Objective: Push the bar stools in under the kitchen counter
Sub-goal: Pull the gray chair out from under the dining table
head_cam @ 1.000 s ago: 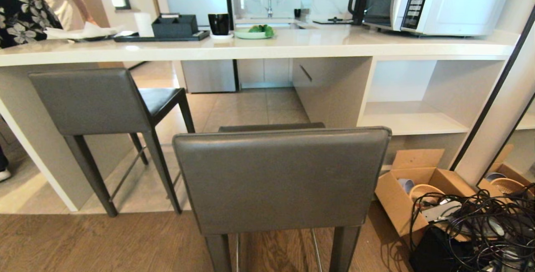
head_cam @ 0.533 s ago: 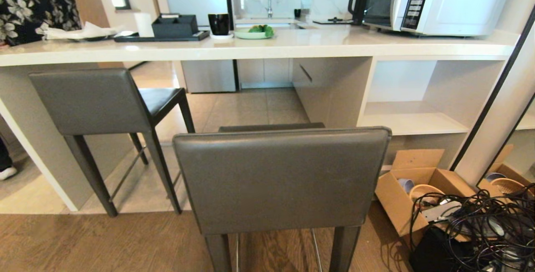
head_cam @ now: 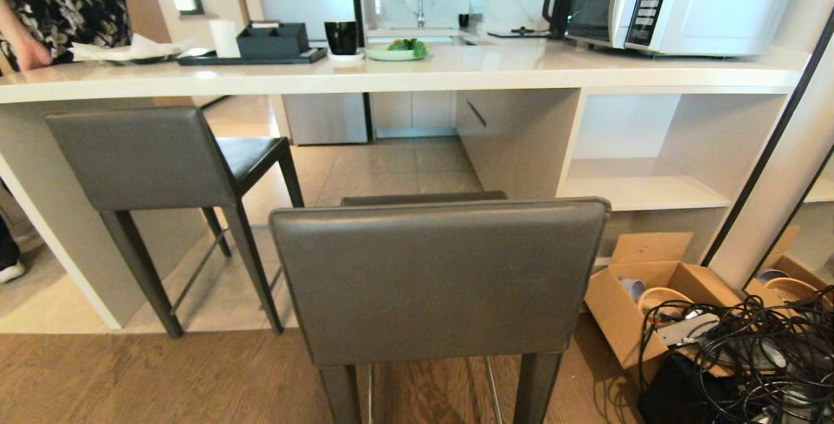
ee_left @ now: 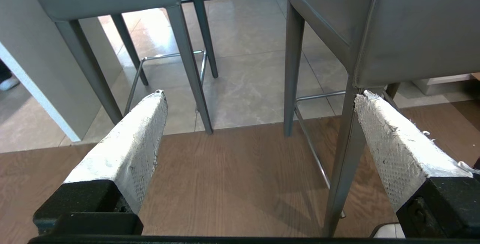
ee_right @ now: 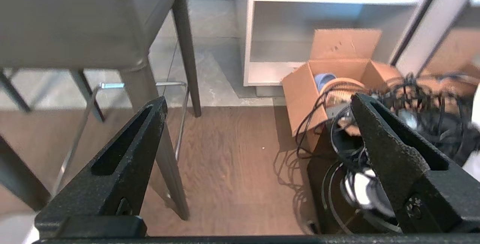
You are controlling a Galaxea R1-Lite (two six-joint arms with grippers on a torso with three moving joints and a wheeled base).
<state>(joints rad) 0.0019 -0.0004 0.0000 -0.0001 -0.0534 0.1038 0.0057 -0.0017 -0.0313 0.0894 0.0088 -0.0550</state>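
**Near stool stands out from the counter**

Both claws hang released and empty, low behind the near stool point(head_cam: 438, 281): left gripper point(ee_left: 258, 124), right gripper point(ee_right: 258, 135). Its wide backrest faces them squarely, the kitchen counter point(head_cam: 417, 72) straight beyond. The far-left stool point(head_cam: 150, 157) sits partly tucked under.

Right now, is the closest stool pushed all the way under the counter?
No, the closest stool stands out on the wooden floor, its backrest well short of the counter edge.
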